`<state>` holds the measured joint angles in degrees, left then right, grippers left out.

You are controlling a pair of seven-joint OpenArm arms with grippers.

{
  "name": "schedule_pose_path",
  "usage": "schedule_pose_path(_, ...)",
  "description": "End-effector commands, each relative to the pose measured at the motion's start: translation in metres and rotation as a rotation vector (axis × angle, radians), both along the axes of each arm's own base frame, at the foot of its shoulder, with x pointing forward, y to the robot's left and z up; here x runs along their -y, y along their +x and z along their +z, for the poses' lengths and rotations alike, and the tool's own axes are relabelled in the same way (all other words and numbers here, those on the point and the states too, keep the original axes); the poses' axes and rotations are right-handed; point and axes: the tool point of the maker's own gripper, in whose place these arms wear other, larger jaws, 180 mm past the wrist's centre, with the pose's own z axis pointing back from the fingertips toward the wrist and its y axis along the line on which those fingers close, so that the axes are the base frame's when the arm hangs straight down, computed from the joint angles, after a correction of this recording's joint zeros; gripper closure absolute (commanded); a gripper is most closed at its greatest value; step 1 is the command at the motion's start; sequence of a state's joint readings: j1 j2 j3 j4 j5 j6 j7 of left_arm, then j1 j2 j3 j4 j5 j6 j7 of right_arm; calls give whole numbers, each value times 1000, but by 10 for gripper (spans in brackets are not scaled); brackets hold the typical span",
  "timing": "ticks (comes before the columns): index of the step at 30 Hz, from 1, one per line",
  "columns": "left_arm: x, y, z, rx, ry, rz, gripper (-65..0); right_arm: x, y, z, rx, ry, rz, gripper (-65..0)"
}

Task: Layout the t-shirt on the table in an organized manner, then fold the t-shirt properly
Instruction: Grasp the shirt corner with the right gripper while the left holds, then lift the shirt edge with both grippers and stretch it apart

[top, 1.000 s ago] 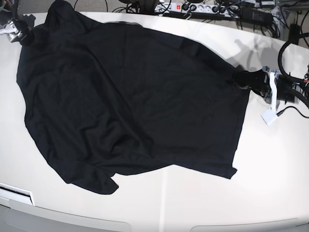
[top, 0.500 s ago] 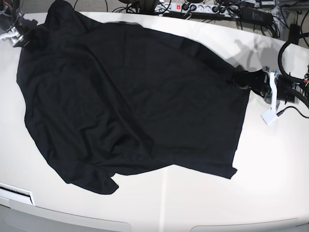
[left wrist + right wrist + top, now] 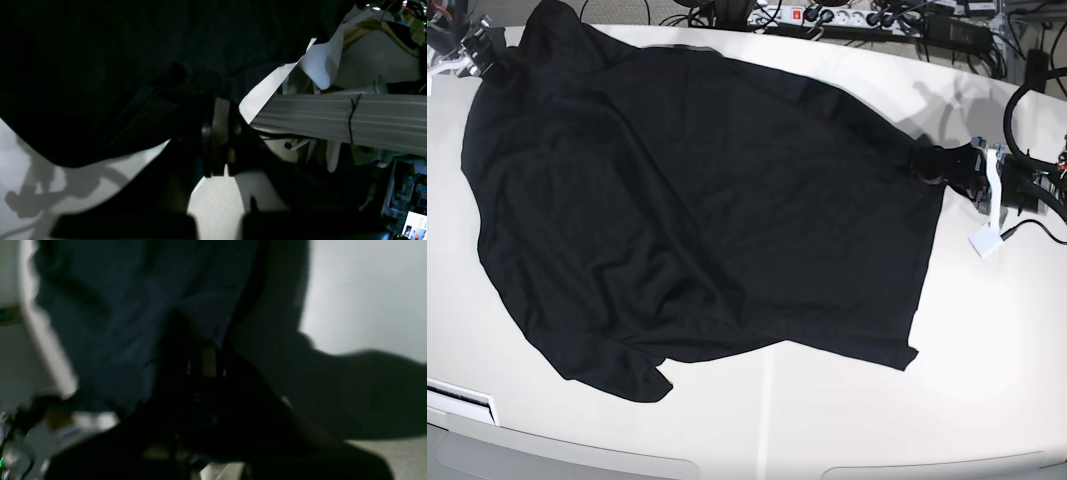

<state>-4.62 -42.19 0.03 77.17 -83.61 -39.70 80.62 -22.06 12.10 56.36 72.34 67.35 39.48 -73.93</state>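
The black t-shirt point(image 3: 697, 210) lies spread, rumpled, across the surface point(image 3: 987, 340); it looks light and limp, best gripped at hems. The left claw point(image 3: 934, 166) is clamped on its right edge, and the right claw point(image 3: 489, 57) is closed on its far-left corner.

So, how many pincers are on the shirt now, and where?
2. The right pincer is shut on the t-shirt at its far left corner; the left pincer is shut on its right edge.
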Motion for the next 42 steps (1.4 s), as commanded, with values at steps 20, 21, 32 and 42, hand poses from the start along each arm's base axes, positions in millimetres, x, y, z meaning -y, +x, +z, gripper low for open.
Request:
schedule_pose_path(20, -29, 11, 87, 303, 106, -18, 0, 2, -4, 86, 124, -199, 244, 0)
schedule_pose_path(21, -31, 5, 85, 292, 115, -21, 0, 2, -3, 88, 127, -206, 251, 0)
schedule_pose_path(32, -76, -45, 78, 190, 231, 35, 0, 4, -23, 89, 72, -223, 279, 0)
schedule_pose_path(42, -91, -111, 53, -9, 267, 41, 0, 4, -41, 108, 20, -313, 388, 0)
